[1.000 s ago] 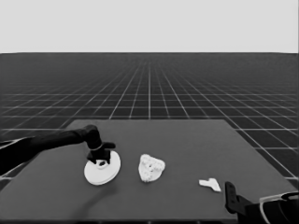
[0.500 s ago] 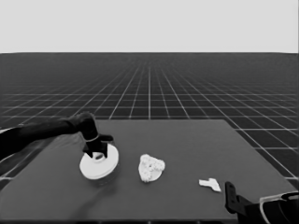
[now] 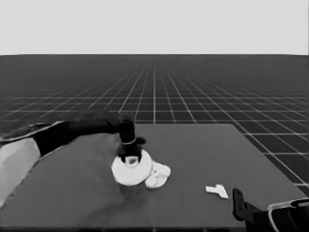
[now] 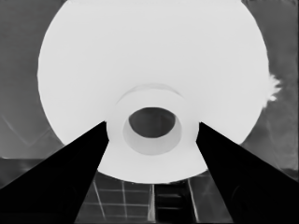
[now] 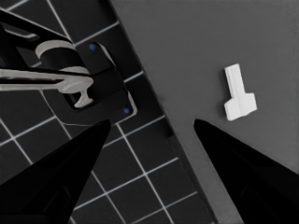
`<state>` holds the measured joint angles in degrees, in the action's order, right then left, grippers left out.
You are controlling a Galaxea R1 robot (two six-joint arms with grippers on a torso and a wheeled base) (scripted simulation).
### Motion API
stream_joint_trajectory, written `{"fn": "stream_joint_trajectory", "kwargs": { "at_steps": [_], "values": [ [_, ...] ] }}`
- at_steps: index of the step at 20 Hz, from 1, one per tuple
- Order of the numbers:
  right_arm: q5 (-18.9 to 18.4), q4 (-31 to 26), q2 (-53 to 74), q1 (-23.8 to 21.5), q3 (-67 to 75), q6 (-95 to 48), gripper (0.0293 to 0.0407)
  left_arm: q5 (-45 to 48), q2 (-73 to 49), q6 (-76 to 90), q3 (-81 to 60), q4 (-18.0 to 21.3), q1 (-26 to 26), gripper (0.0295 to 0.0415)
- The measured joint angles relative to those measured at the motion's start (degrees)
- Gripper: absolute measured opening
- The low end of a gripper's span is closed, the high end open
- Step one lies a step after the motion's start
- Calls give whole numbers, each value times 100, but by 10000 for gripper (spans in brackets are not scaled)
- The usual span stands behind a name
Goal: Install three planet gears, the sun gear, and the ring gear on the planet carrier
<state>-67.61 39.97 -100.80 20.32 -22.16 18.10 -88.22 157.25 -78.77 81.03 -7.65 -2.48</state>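
Left pincer (image 4: 152, 140): pinching the larger round part (image 3: 130, 169) by its raised hub, mid-tabletop (image 3: 203, 145), overlapping toothed gears (image 3: 158, 175). Left wrist view shows the hub's hole. Right pincer (image 5: 149, 154): spread, front right corner, near thin white piece (image 5: 239, 95).

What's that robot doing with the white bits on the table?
The left gripper has its two fingers closed on the raised hub of the larger round part, holding it beside the smaller round part, whose small gears peek out next to it. It partly overlaps them but is not yet seated on top. A thin white piece lies alone toward the table's right end. The right arm waits at the near right corner, its gripper open and empty.
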Motion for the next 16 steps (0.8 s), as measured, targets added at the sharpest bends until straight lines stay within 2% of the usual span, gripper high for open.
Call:
{"fn": "stream_joint_trajectory", "kwargs": {
  "at_steps": [2,4,8,9,11,16],
  "values": [
    [0,0,0,0,0,0,385,-13,1289,-88,946,-37,57,348],
    [0,0,0,0,0,0,385,-1,1726,24,1462,-47,74,348],
    [0,0,0,0,0,0,385,7,1919,103,1743,-54,81,348],
    [0,0,0,0,0,0,385,65,1955,173,1858,-274,288,348],
    [0,0,0,0,0,0,385,132,1996,256,2001,-477,527,348],
    [0,0,0,0,0,0,385,169,2019,301,2080,-575,621,348]
  ]
}}
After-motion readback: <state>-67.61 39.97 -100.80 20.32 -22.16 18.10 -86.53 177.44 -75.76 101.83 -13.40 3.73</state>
